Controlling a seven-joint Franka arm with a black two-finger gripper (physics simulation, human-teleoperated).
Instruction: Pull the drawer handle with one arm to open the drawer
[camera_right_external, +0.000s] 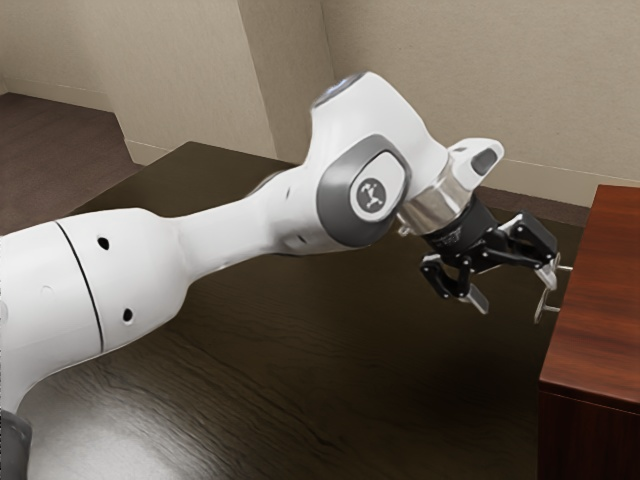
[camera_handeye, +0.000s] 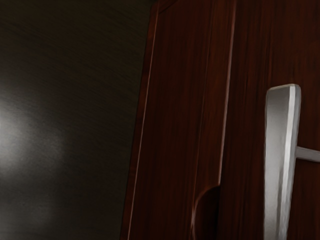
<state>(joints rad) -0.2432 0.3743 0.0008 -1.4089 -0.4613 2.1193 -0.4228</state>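
My arm (camera_right_external: 200, 250) comes in from the exterior view's left and stretches across the dark desk (camera_right_external: 300, 370) toward a reddish-brown wooden cabinet (camera_right_external: 600, 300) standing at the exterior view's right edge. My pincer (camera_right_external: 508, 282) hangs above the desk, level with the upper part of the cabinet's front, and its fingers (camera_right_external: 468, 292) are spread well apart, with nothing clamped between them. The drawer handle (camera_right_external: 546, 298), a slim silver bar held off the wood on short posts, sits on the cabinet face just beside my farther finger; I cannot tell whether that finger touches it. In the wrist view the same handle (camera_handeye: 281, 165) shows close by as a pale metal bar with one post running back into the drawer front (camera_handeye: 250, 60), beside a narrow seam in the wood, and the dark desk (camera_handeye: 50, 125) lies past the cabinet's edge. I cannot tell from either view whether the drawer is pulled out at all.
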